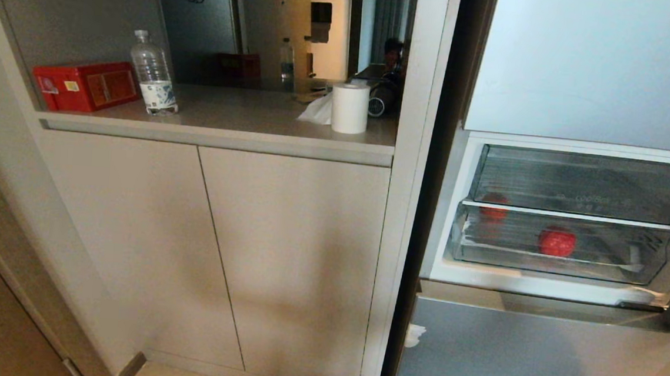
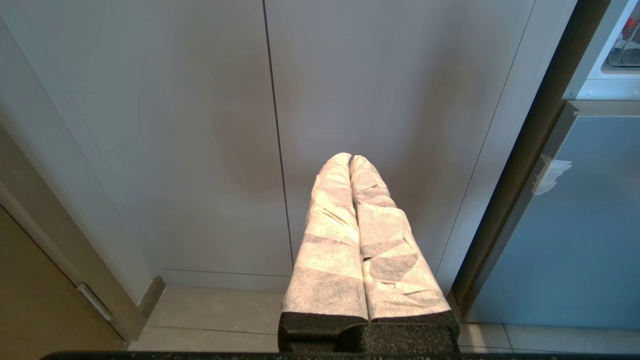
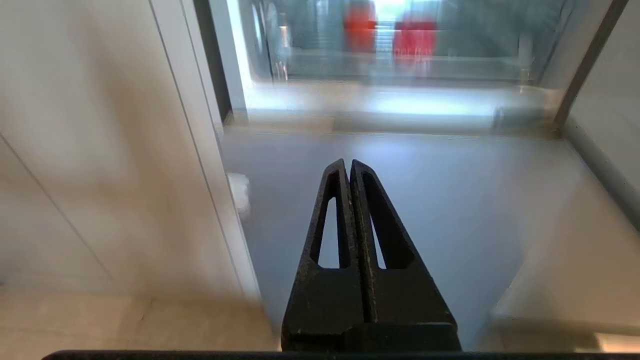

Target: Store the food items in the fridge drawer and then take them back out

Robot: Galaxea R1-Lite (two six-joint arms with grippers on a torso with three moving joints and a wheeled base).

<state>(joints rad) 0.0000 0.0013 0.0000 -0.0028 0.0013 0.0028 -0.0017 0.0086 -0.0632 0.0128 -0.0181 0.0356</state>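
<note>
Behind clear fridge drawer [image 1: 560, 260], red fruit [image 1: 556, 241], second one dim

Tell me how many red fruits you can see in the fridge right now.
2. One red fruit lies mid-drawer in the clear fridge drawer. A second red fruit sits farther back on the left, blurred through plastic; it could be a reflection. Others may be hidden.
</note>
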